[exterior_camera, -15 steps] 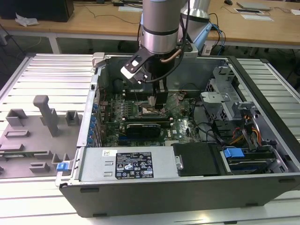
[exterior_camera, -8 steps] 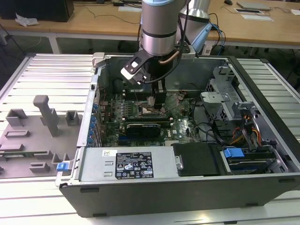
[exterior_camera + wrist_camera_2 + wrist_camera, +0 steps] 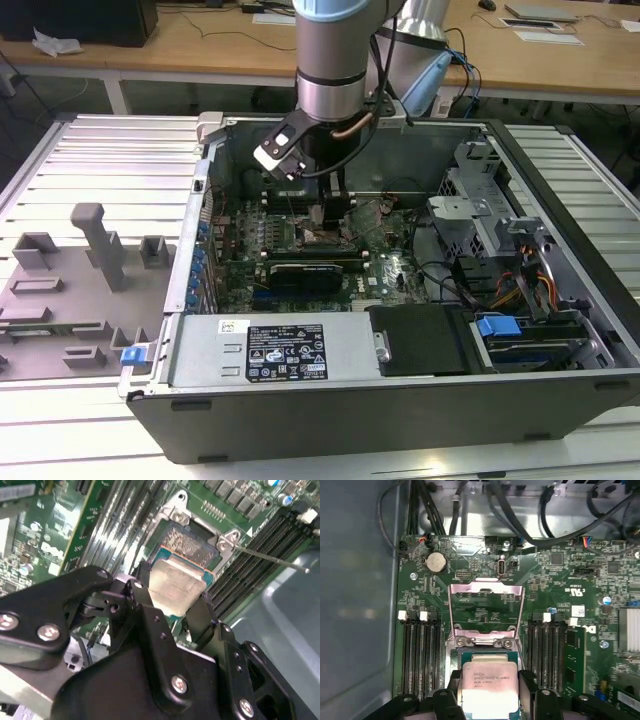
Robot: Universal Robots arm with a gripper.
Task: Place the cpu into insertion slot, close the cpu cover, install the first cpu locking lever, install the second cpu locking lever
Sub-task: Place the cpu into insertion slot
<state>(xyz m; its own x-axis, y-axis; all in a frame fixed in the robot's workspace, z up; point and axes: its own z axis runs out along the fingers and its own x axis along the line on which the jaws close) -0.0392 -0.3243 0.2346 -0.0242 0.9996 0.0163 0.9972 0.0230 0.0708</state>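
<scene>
Second wrist view: cpu [image 3: 175,585] over the insertion slot [image 3: 192,544].
Our gripper [image 3: 172,607] pinches it; the cpu cover [image 3: 462,595] lies open.

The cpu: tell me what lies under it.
Under the cpu, gripped by the claw, lies the insertion slot; its pin field shows past one edge. The rest is covered; the cpu is not seated yet.

In the second wrist view my gripper [image 3: 172,600] is holding the cpu [image 3: 175,580] just above the insertion slot [image 3: 192,542]. In the first wrist view the cpu cover [image 3: 485,586] is lying open beyond the slot. In the exterior view the drive bays [image 3: 480,215] are sitting at three o'clock from my gripper, the power supply [image 3: 270,350] at six, and the fixture tray [image 3: 80,290] at nine, outside the case [image 3: 400,420].
</scene>
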